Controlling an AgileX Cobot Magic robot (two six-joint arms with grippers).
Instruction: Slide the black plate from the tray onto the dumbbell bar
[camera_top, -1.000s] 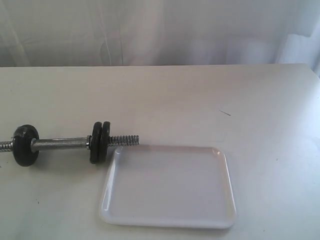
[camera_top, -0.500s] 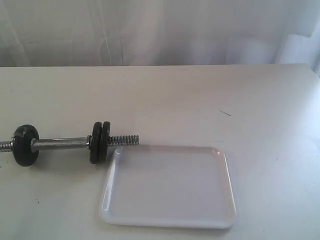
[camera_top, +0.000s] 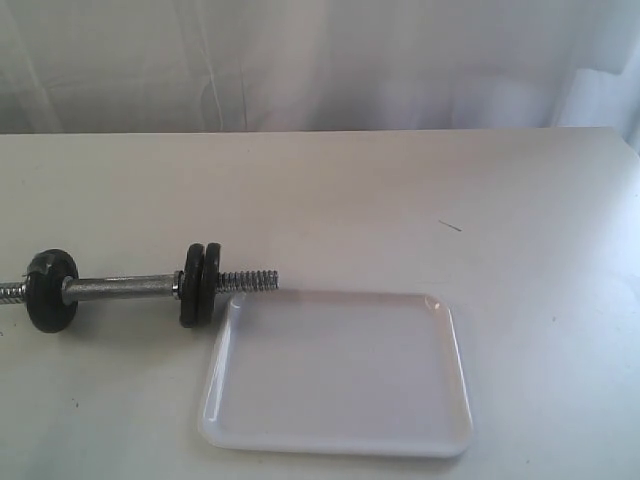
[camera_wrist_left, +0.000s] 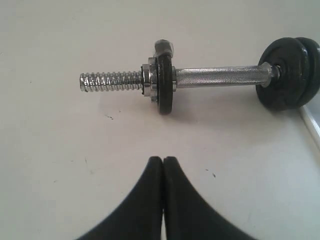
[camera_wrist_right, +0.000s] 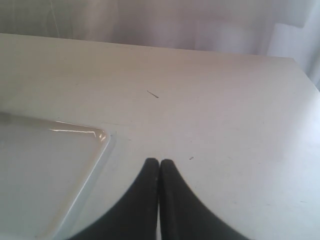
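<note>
The white tray (camera_top: 335, 372) lies empty on the table; its corner also shows in the right wrist view (camera_wrist_right: 45, 165). Left of it lies the chrome dumbbell bar (camera_top: 120, 287), carrying a pair of black plates (camera_top: 198, 284) near the tray and one black plate (camera_top: 50, 290) at its far end. Which one came from the tray I cannot tell. The left wrist view shows the bar (camera_wrist_left: 215, 76), single plate (camera_wrist_left: 164, 83) and pair (camera_wrist_left: 290, 73). My left gripper (camera_wrist_left: 163, 159) is shut and empty, short of the bar. My right gripper (camera_wrist_right: 159, 161) is shut and empty beside the tray's corner.
The bar's threaded end (camera_top: 250, 280) pokes toward the tray's far left corner. A thin dark mark (camera_top: 450, 226) lies on the table behind the tray. A white curtain (camera_top: 320, 60) hangs behind the table's back edge. Neither arm shows in the exterior view.
</note>
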